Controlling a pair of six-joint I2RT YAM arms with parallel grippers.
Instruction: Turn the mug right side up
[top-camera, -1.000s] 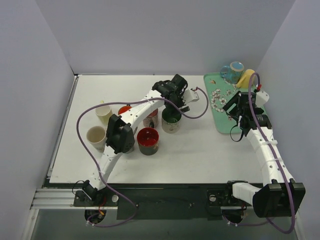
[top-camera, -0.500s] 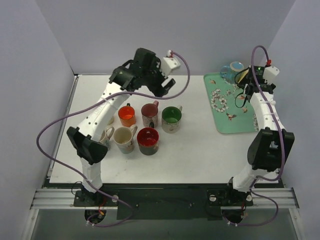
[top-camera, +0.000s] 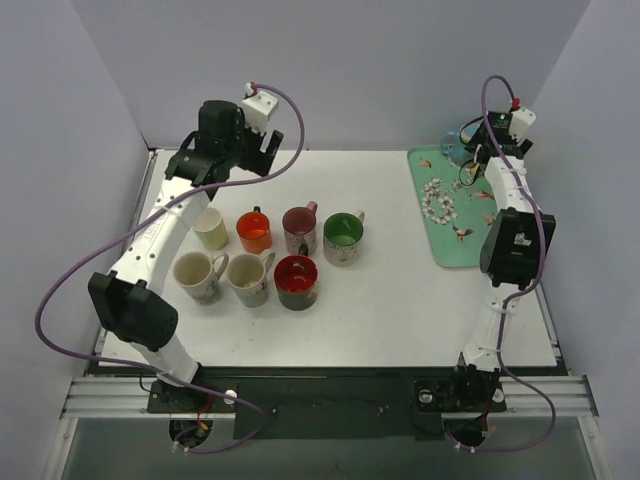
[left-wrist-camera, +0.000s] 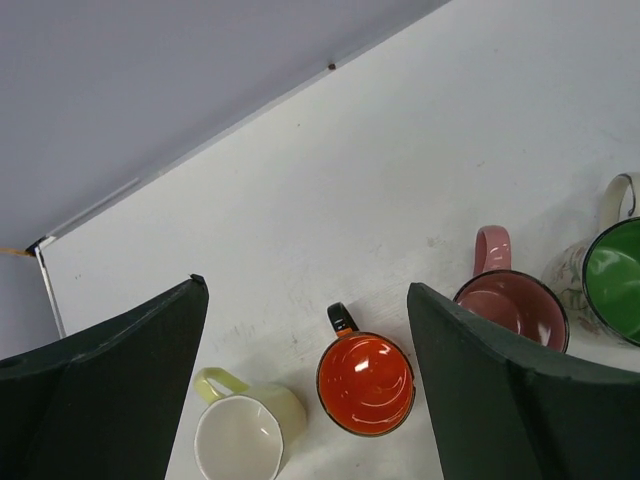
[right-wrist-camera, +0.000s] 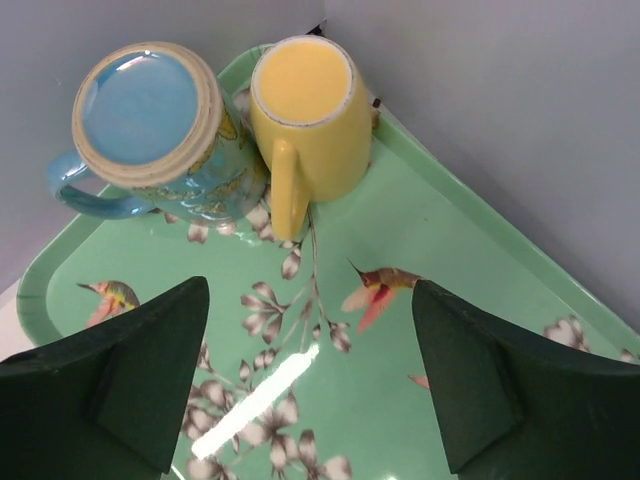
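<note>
A white table (top-camera: 400, 310) fills the scene. On its far right side lies a green tray (right-wrist-camera: 430, 300) printed with flowers and hummingbirds.

The left arm reaches up over the far left part of the table. The left gripper (left-wrist-camera: 305, 300) points forward and slightly down with its jaws released and wide apart, nothing between them. The right arm stands tall beside the tray. The right gripper (right-wrist-camera: 310, 300) hangs above the tray's far corner with its jaws also spread and empty.

Seven mugs stand open side up on the left half of the table. The far row holds a pale yellow mug (top-camera: 210, 228), an orange mug (top-camera: 253, 232), a pink mug (top-camera: 299, 228) and a green mug (top-camera: 343, 238). The near row holds two cream mugs (top-camera: 195, 276) (top-camera: 248, 278) and a red mug (top-camera: 296, 281).

Two more mugs sit bottom up in the far corner of the tray. The blue mug (right-wrist-camera: 150, 130) and the yellow mug (right-wrist-camera: 305, 110) stand close side by side. Both lie just beyond the right gripper's fingers (right-wrist-camera: 140, 390), untouched.
</note>
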